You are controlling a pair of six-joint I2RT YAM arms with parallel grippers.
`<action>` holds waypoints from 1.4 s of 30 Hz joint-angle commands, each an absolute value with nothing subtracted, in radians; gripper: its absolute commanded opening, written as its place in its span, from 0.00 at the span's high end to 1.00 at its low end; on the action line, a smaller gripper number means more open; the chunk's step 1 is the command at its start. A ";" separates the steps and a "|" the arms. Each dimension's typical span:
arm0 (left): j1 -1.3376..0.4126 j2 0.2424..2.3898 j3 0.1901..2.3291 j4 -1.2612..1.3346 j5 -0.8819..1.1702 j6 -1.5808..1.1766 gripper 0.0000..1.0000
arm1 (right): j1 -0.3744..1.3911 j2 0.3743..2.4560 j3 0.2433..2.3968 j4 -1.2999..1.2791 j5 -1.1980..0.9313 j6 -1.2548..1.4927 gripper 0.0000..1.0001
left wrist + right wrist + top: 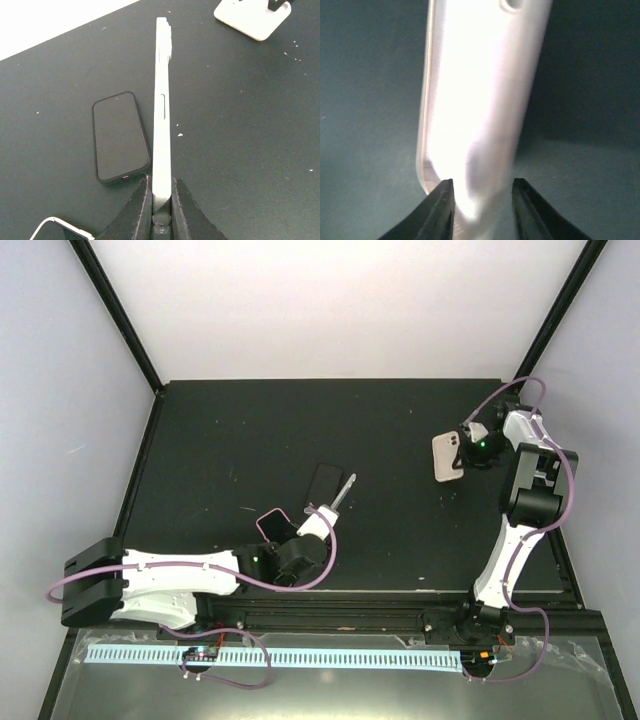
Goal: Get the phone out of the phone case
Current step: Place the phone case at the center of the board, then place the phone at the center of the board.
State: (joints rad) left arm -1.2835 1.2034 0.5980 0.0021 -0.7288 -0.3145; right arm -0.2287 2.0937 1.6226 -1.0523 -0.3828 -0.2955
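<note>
Black left tool (161, 189) clamps a slim silver phone (161, 110) on its edge. Just left of the tool, a dark phone (120, 136) lies flat on the counter (250, 130). Well apart, the right tool (482, 192) grips the white case (480, 90).

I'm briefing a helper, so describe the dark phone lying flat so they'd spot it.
On the black table, look near the middle, just past the left gripper. The dark phone lies flat, screen up, beside the silver phone that gripper holds on edge.
</note>
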 commanded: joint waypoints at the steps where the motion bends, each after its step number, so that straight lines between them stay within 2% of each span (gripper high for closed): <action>1: -1.288 1.225 0.690 0.010 -0.776 -0.247 0.98 | -0.234 2.121 1.639 -0.962 -0.259 -0.266 0.60; 4: -1.288 1.231 0.760 -0.104 -0.775 -0.205 0.98 | -0.273 2.009 1.513 -0.882 -0.287 -0.274 0.55; 9: -1.275 1.292 0.816 -0.168 -0.781 -0.172 0.98 | -0.285 1.693 1.280 -0.807 -0.366 -0.322 0.55; 11: -1.271 1.358 0.858 -0.191 -0.793 -0.161 0.98 | -0.256 1.586 1.201 -0.812 -0.402 -0.344 0.54; 16: -1.253 1.514 0.981 -0.263 -0.828 -0.096 0.99 | -0.042 1.331 0.991 -0.781 -0.237 -0.374 0.54; 21: -1.209 1.700 1.157 -0.366 -0.850 -0.029 0.98 | -0.034 1.071 0.898 -0.735 -0.438 -0.333 0.54; 24: -1.178 1.816 1.270 -0.402 -0.903 0.015 0.99 | -0.034 0.922 0.865 -0.669 -0.432 -0.271 0.40; 26: -1.153 1.882 1.343 -0.425 -0.932 0.039 0.99 | -0.035 0.874 0.890 -0.669 -0.385 -0.204 0.27; 27: -1.139 1.911 1.374 -0.432 -0.939 0.050 0.99 | -0.034 0.862 0.900 -0.675 -0.387 -0.174 0.24; 31: -1.083 2.027 1.487 -0.442 -0.977 0.112 0.98 | -0.036 0.829 0.871 -0.669 -0.485 -0.126 0.23; 34: -1.053 2.091 1.557 -0.425 -0.978 0.155 0.98 | -0.041 0.818 0.845 -0.634 -0.392 -0.123 0.23; 39: -1.034 2.202 1.643 -0.341 -1.041 0.283 0.99 | -0.059 0.829 0.839 -0.622 -0.367 -0.115 0.23; 42: -1.032 2.308 1.760 -0.408 -1.070 0.296 0.98 | -0.061 0.837 0.841 -0.618 -0.332 -0.109 0.23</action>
State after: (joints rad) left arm -1.0275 2.2097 1.6138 -0.4026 -0.9676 0.2127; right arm -0.0547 0.8326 0.8417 -0.6621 -0.3866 -0.1318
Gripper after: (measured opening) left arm 0.083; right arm 0.766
